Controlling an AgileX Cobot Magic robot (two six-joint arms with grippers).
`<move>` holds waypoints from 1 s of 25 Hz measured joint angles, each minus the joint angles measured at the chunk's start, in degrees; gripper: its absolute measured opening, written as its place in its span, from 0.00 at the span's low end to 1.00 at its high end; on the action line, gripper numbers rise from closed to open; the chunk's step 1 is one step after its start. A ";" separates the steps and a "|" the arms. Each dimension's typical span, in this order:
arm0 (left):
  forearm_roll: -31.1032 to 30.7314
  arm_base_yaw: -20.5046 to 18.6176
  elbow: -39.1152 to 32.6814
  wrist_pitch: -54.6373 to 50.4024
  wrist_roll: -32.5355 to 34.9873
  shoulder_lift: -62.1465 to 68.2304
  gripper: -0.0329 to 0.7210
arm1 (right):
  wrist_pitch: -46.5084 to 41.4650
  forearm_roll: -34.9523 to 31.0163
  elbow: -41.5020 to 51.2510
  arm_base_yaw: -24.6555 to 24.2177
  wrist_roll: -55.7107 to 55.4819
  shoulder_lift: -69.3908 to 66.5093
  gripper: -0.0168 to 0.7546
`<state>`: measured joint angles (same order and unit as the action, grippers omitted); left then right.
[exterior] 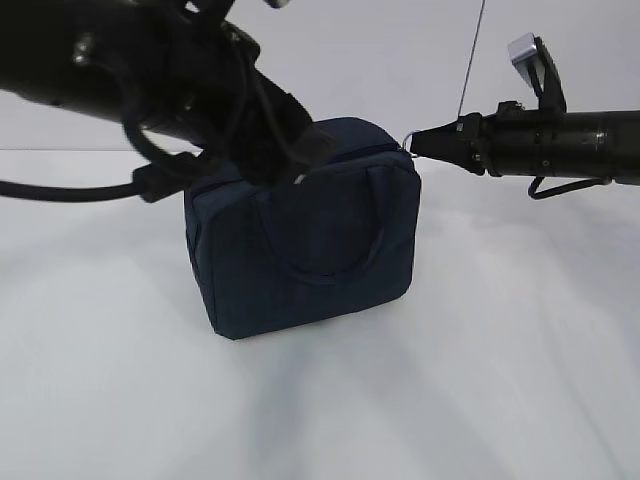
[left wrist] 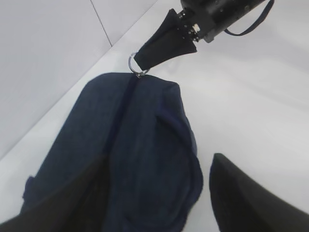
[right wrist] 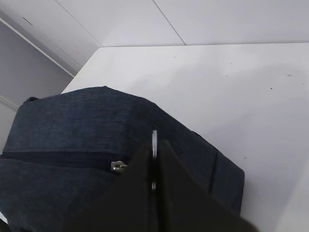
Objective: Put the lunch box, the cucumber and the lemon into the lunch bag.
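Observation:
The navy lunch bag [exterior: 300, 240] stands upright on the white table, and its zipper [left wrist: 123, 104] runs shut along the top. My right gripper [exterior: 414, 143] is at the bag's upper right corner, shut on the metal zipper pull ring [right wrist: 154, 137]. The right gripper also shows in the left wrist view [left wrist: 141, 61]. My left gripper [exterior: 300, 150] is over the middle of the bag's top. In the left wrist view its jaws [left wrist: 157, 164] stand wide open astride the bag, and the right finger [left wrist: 246, 193] is clear of the fabric. The lunch box, cucumber and lemon are out of view.
The white table [exterior: 500, 350] stretches around the bag. A light wall stands behind it [exterior: 400, 60]. The bag's front handle [exterior: 330, 230] hangs flat against its side. A thin cable [exterior: 470, 60] hangs above the right arm.

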<state>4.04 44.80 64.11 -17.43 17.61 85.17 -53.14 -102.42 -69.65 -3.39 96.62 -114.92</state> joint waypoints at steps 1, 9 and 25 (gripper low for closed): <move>-0.78 0.00 1.81 -0.72 0.37 1.22 0.65 | 0.00 0.00 0.00 0.00 -0.20 0.00 0.05; -2.72 -0.09 8.74 -4.28 4.14 8.67 0.64 | 0.00 0.00 0.00 0.68 -1.85 0.00 0.05; -2.72 0.54 9.08 -4.26 5.91 13.06 0.61 | 1.66 -0.33 0.00 8.92 -1.92 0.00 0.05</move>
<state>1.33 45.34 73.19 -21.69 23.52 98.23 -51.48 -102.75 -69.65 5.53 94.70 -114.92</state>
